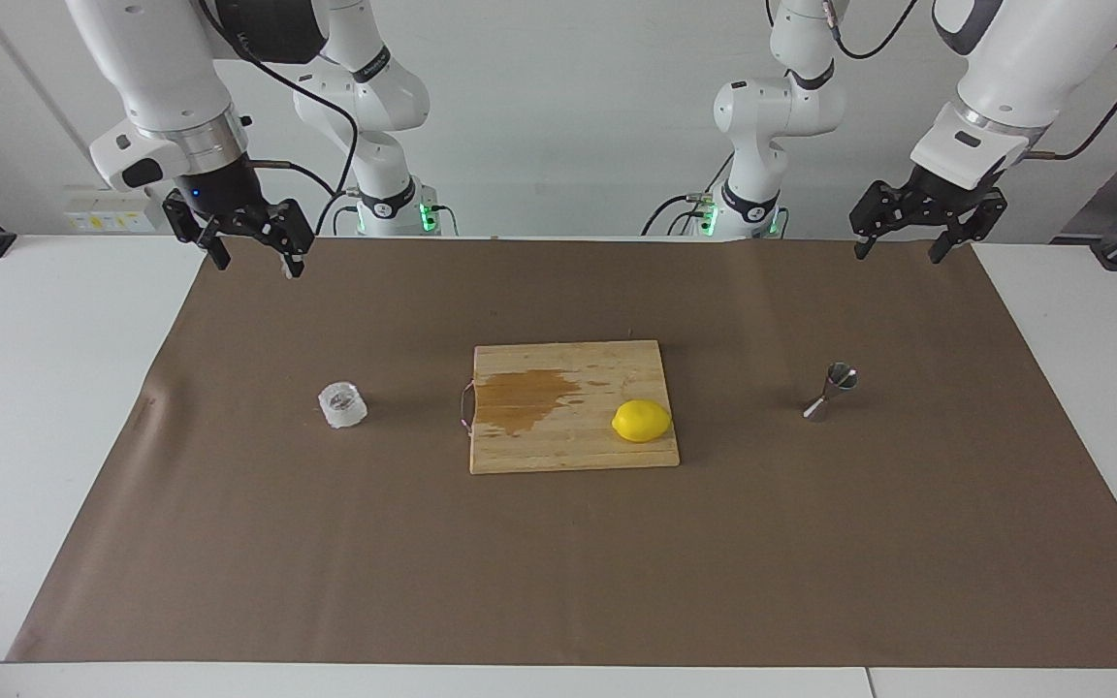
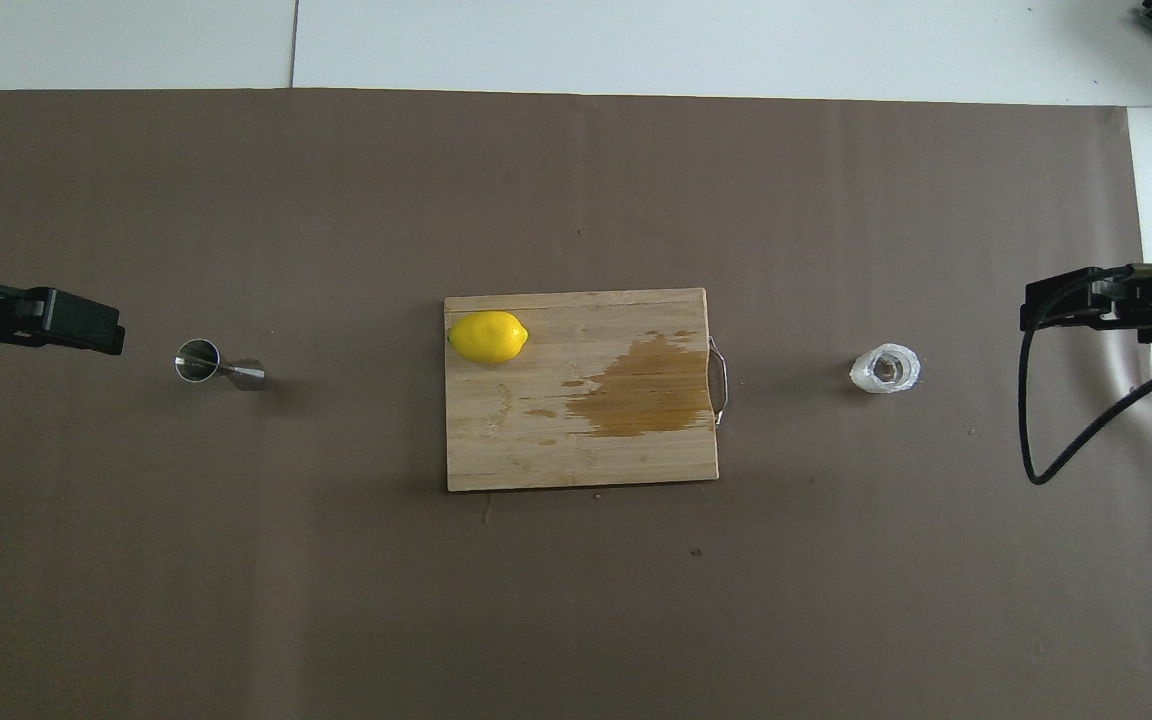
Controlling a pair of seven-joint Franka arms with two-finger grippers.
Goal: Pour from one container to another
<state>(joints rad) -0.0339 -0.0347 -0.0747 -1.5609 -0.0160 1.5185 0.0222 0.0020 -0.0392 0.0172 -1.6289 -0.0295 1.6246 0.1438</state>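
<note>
The clear faceted glass cup [image 1: 342,404] stands on the brown mat toward the right arm's end of the table; it also shows in the overhead view [image 2: 885,369]. The silvery hourglass jigger [image 1: 832,390] stands on the mat toward the left arm's end, and shows in the overhead view [image 2: 218,364]. My right gripper [image 1: 258,267] is open and empty, up in the air over the mat's right end, apart from the cup. My left gripper [image 1: 897,256] is open and empty, raised over the mat's left end, apart from the jigger. Both arms wait.
A wooden cutting board [image 1: 568,456] with a metal handle lies mid-mat between cup and jigger. It bears a dark wet stain [image 1: 527,399] and a yellow lemon [image 1: 642,421]. White table [image 1: 54,407] borders the mat [image 1: 558,562] at both ends.
</note>
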